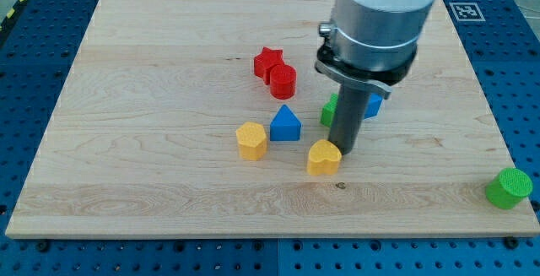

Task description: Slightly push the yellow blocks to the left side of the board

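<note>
Two yellow blocks lie on the wooden board (pixel 152 99). A yellow hexagon block (pixel 251 139) sits left of centre. A yellow heart block (pixel 323 157) sits lower and to its right. My tip (pixel 342 149) stands at the heart's upper right edge, touching or nearly touching it. The rod rises from there to the large grey arm body at the view's top.
A blue triangle-roofed block (pixel 285 124) sits between the yellow blocks. A red star (pixel 267 61) and a red cylinder (pixel 283 81) touch above it. A green block (pixel 329 110) and a blue block (pixel 373 105) are partly hidden behind the rod. A green cylinder (pixel 509 187) stands just inside the board's right edge.
</note>
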Action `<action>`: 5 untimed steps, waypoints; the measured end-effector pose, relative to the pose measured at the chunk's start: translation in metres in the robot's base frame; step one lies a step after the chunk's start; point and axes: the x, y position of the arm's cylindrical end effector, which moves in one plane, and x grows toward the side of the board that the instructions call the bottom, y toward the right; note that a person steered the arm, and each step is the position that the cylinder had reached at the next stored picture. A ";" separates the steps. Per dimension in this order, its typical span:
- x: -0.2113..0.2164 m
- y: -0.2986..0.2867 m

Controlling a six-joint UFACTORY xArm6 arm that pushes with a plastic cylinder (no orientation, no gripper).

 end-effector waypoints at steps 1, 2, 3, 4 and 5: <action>-0.004 0.010; 0.018 0.024; 0.029 0.004; 0.015 -0.042; 0.009 -0.052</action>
